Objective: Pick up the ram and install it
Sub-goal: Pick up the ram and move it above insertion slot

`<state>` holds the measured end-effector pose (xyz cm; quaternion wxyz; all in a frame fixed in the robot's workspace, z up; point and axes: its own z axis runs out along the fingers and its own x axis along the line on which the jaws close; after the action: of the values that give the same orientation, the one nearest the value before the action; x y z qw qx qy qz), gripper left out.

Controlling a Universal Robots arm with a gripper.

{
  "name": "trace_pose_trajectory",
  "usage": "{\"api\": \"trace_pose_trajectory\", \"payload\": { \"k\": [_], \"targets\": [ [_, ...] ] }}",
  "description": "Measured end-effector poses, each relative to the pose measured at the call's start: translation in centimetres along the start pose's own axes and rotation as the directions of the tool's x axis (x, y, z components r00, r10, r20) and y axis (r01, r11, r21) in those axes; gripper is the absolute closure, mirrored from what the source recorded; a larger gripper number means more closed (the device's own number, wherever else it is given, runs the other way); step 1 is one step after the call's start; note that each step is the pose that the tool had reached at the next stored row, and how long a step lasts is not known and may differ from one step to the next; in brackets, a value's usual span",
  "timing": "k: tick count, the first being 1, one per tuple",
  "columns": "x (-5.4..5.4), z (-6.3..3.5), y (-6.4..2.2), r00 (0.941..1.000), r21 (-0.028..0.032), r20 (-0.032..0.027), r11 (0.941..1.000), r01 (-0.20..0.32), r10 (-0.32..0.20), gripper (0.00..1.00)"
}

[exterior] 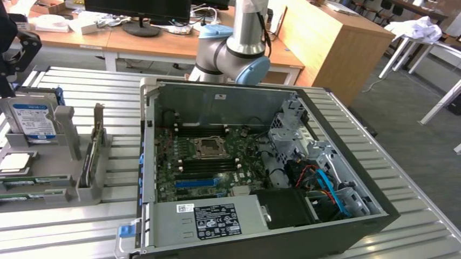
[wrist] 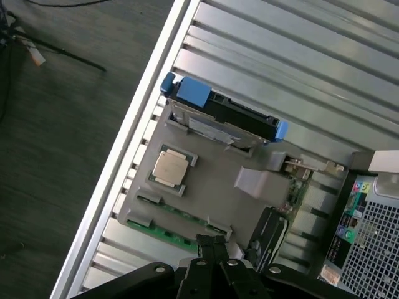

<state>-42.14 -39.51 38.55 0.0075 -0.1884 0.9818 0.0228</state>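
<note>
Gripper (wrist: pixel 212 240) is closed with the fingertips together and nothing between them. It hangs over the near edge of the grey tray (wrist: pixel 212 187).

The ram (wrist: pixel 163 232) stands on its long edge in a slot along that tray edge, close to the gripper but not touched. In the exterior view it is the green strip (exterior: pixel 20 197) at the lower left of the frame, well apart from the case (exterior: pixel 216 100).

**Handling (judgement):**
- Light, thin and stiff, but fragile.
- Chips and contact edge are best left alone.
- Pinch across the two flat faces near the middle of its length, so it doesn't tilt.
- Little of it stands above the slot, so the grip will be shallow.

**Room around the ram:**
- CPU (wrist: pixel 169 167) is near it on the tray.
- Drive (wrist: pixel 218 115) sits at the far tray edge, out of the way.
- An upright dark card (wrist: pixel 268 230) stands just beside the gripper's side.
- The bench (wrist: pixel 280 56) edge runs close along the tray, with floor beyond.

**Room at the case:**
- It lies open at frame centre of the exterior view.
- Black slots (exterior: pixel 216 164) sit deep between the walls, with cables on the exterior view's right.
- The arm (exterior: pixel 241 48) stands behind it.
</note>
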Motion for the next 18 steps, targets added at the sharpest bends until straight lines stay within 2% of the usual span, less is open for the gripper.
{"api": "trace_pose_trajectory", "payload": {
  "k": [5,9,13,18],
  "targets": [
    [0.0,0.0,0.0,0.9958,-0.0022,-0.0037,0.9958,0.091,-0.091,0.89],
    [0.0,0.0,0.0,0.9867,-0.0042,-0.0066,0.9867,0.162,-0.162,0.89],
    [0.0,0.0,0.0,0.9722,-0.0065,-0.0092,0.9722,0.234,-0.234,0.89],
    [0.0,0.0,0.0,0.9473,-0.0094,-0.0123,0.9474,0.32,-0.32,0.89]
  ]
}}
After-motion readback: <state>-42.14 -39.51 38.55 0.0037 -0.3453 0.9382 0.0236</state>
